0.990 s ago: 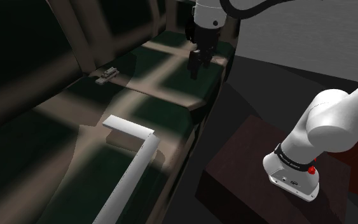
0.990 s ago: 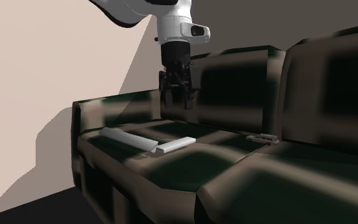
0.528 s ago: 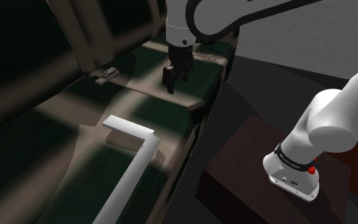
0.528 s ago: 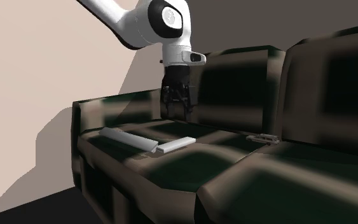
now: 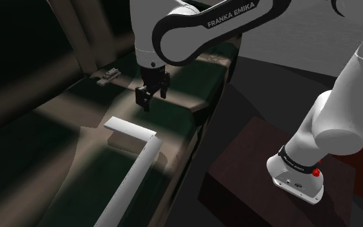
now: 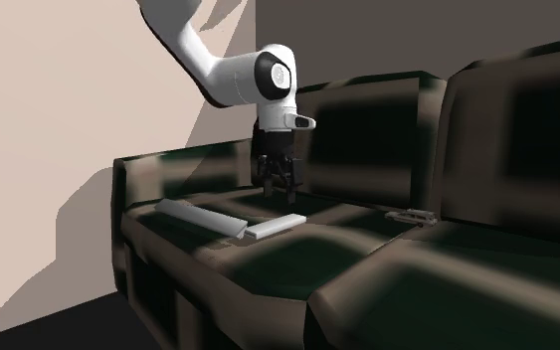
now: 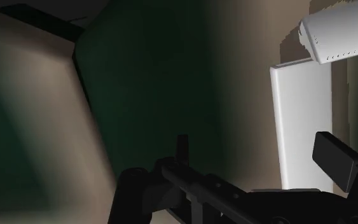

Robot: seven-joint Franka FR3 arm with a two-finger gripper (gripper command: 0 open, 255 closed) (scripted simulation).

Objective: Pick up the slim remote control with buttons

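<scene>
Slim grey remote control with buttons lies flat on the dark green and tan sofa, on the seat against the foot of the backrest. My all-black end effector hangs over the seat, well apart from the remote, its fingers spread with nothing between them. Just beside me lies a short flat white slab, its far end touching a longer white bar.
</scene>
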